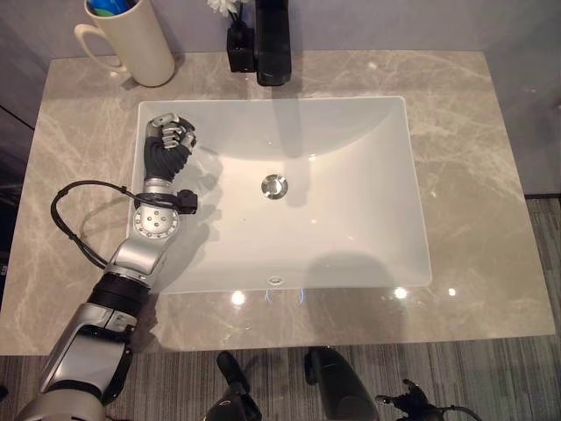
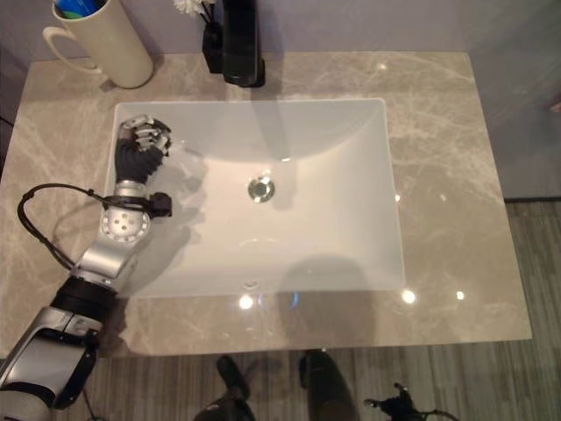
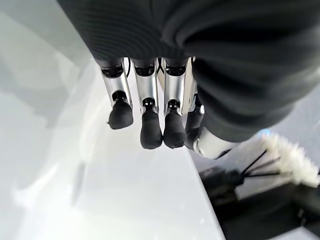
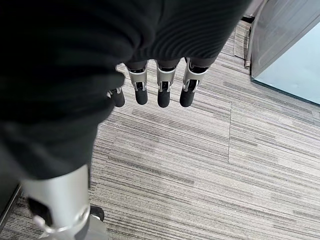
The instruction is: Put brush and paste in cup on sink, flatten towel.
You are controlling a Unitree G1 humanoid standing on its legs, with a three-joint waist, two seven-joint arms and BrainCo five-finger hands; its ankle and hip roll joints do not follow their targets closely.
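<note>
A cream cup [image 1: 140,44] stands on the marble counter at the back left, with blue and green things [image 1: 110,7] poking out of its top. My left hand [image 1: 168,145] hovers over the left end of the white sink basin [image 1: 351,175], a little in front of the cup. In the left wrist view its fingers [image 3: 150,130] are curled shut and hold nothing, with the basin's white wall past them. My right hand [image 4: 163,85] hangs low beside me over striped grey carpet, fingers relaxed and holding nothing.
A black faucet [image 1: 272,44] rises at the basin's back edge, with a small black vase of white flowers [image 1: 238,44] beside it. The drain [image 1: 274,186] sits mid-basin. Grey marble counter [image 1: 473,175] runs all around the basin.
</note>
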